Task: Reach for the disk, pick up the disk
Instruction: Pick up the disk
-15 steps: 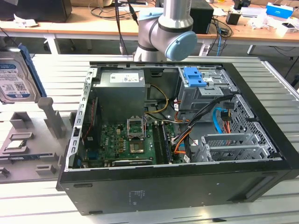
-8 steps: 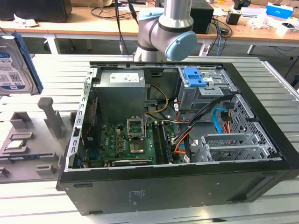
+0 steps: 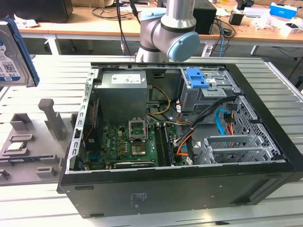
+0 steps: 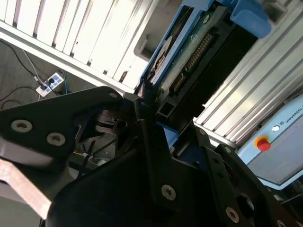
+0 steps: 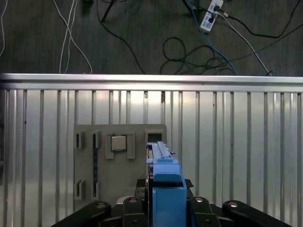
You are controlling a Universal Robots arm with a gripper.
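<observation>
Well above the grey tray [image 5: 120, 179], the end effector [image 5: 165, 191] holds the disk [image 5: 163, 172] clear.

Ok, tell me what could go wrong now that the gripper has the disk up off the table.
1. The gripper seems to hold the disk by one end, with most of it sticking out past the grip, so it may tilt or slip.
2. In the first wrist view the grey holder and its small chip lie below; a dropped disk could strike them or the slatted table.
</observation>
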